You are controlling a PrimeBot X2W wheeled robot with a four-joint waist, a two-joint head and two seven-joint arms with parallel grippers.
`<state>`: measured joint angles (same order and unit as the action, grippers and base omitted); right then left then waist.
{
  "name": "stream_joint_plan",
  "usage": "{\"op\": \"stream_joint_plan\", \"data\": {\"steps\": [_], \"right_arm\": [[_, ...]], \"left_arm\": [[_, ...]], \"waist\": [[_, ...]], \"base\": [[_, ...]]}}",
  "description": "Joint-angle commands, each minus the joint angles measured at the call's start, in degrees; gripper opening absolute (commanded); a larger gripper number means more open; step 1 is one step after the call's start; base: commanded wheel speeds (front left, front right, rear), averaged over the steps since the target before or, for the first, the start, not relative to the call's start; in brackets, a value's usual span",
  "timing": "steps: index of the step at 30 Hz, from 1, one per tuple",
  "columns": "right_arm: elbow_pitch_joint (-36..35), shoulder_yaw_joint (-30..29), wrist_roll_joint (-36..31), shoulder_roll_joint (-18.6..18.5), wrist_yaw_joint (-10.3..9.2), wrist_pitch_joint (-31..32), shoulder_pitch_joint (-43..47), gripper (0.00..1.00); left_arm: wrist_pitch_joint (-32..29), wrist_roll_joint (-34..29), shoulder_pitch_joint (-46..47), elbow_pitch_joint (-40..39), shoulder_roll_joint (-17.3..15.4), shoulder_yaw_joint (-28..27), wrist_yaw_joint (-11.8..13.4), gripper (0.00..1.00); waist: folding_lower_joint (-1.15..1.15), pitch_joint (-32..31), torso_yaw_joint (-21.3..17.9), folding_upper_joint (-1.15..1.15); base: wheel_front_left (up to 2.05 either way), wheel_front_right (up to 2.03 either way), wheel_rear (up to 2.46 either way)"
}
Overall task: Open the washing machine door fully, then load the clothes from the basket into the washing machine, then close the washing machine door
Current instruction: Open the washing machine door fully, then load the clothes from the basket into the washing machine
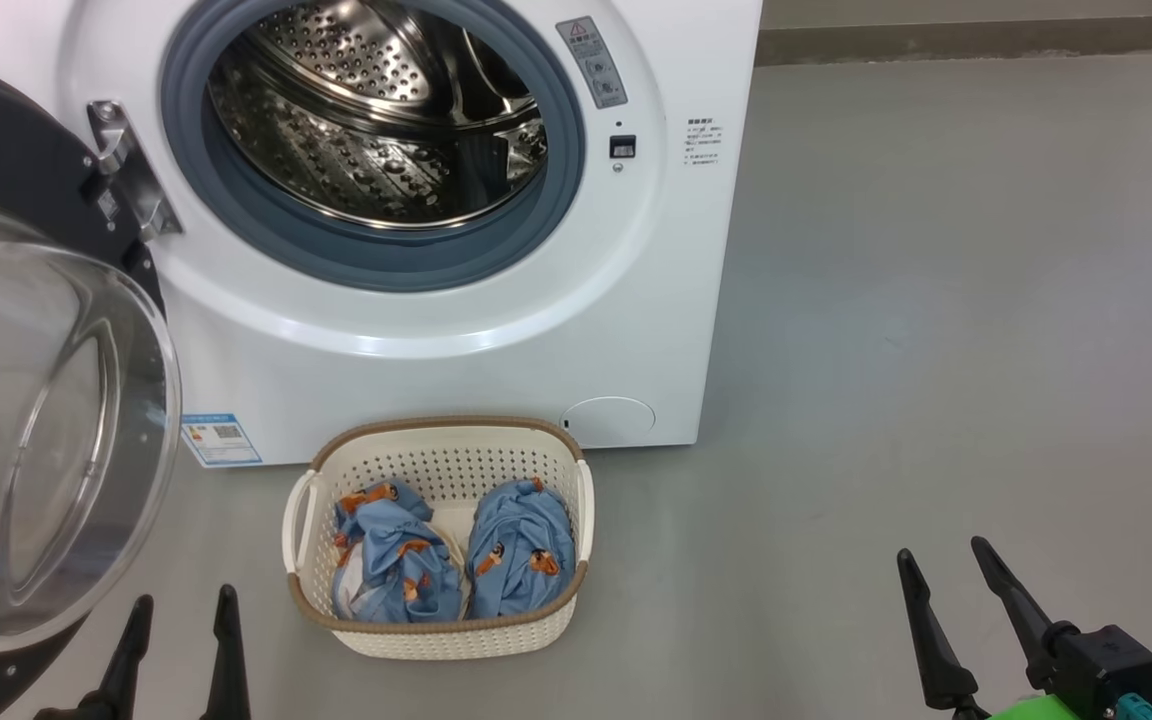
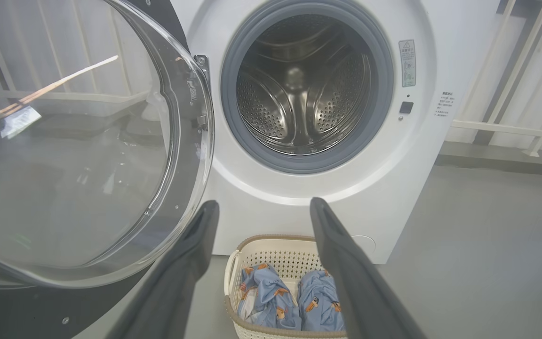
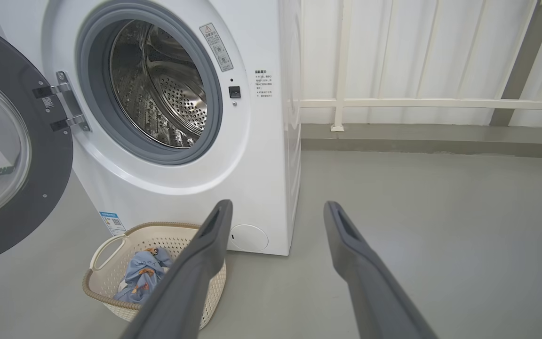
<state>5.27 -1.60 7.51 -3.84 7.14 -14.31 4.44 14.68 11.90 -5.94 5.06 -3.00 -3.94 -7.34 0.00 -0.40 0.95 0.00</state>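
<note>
2 clothes bundles sit in the basket between the gaping, empty left claw and right claw.

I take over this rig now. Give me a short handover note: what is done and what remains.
Left gripper and right gripper: both open, empty.
Round black-rimmed glass door: swung wide open.
White front-loading washing machine: steel drum empty.
Two light blue printed fabric bundles: side by side in the cream perforated plastic basket before the machine.
Done: door opened. Left: load both bundles, close door.
</note>
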Motion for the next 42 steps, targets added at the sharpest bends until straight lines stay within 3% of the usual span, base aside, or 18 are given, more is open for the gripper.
{"op": "stream_joint_plan", "data": {"steps": [1, 42], "right_arm": [[-1.1, 1.1, -0.1, -0.3, 0.35, -0.7, -0.9, 1.00], [1.3, 0.9, -0.4, 0.2, 0.35, -0.7, -1.4, 1.00]], "left_arm": [[0.3, 0.1, 1.9, -1.3, -1.0, -1.6, -0.1, 1.00], [0.3, -0.9, 3.9, 1.5, -2.1, -1.7, -0.1, 1.00]], "waist": [[0.00, 0.0, 0.1, 0.00], [0.00, 0.7, 2.5, 0.00]], "base": [[0.00, 0.00, 0.00], [0.13, -0.13, 0.00]]}}
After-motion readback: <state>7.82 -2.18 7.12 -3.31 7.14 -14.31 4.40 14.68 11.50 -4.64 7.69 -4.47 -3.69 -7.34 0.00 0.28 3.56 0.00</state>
